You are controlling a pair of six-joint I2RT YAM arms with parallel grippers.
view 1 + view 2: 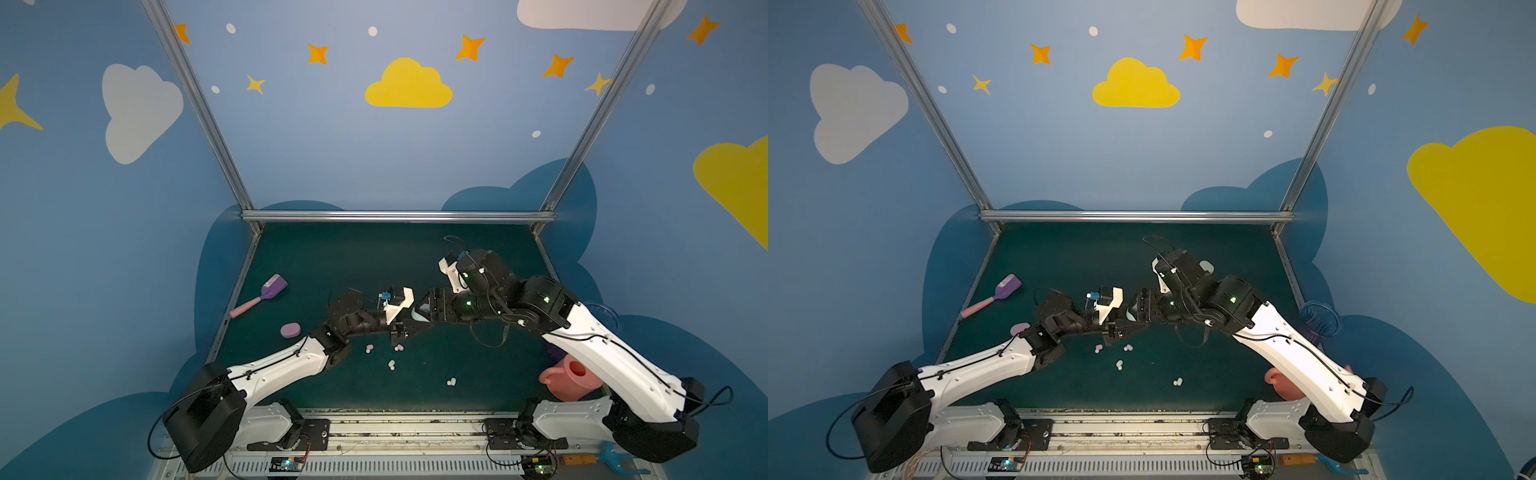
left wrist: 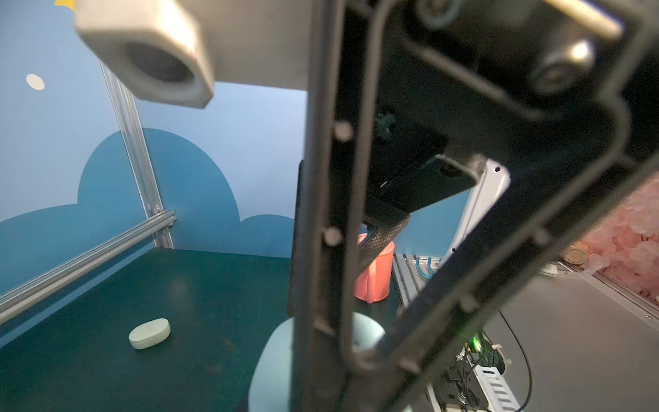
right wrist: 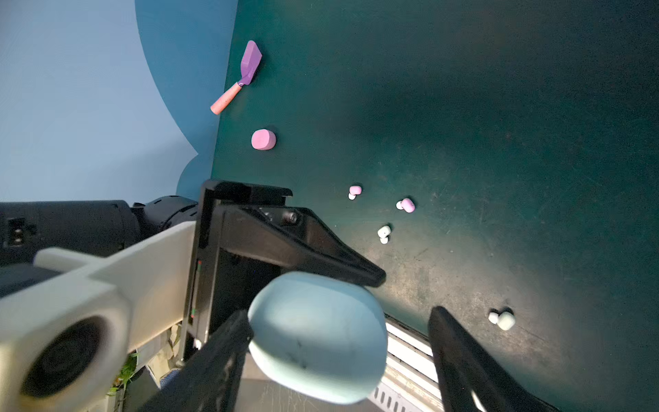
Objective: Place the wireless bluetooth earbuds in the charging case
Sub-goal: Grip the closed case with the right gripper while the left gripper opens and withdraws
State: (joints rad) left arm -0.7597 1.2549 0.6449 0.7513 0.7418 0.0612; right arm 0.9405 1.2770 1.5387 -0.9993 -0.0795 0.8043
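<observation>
Left gripper [image 1: 417,321] of mine pinches the pale blue charging case [image 3: 317,335]; my right gripper [image 3: 342,317] stands wide open around it.

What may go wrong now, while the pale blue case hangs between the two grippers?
The right gripper stands open around the pale blue case, so the left gripper alone holds its rounded shell; it might slip and fall.
Four earbuds lie loose on the table nearby; a falling case could knock and scatter them.
</observation>
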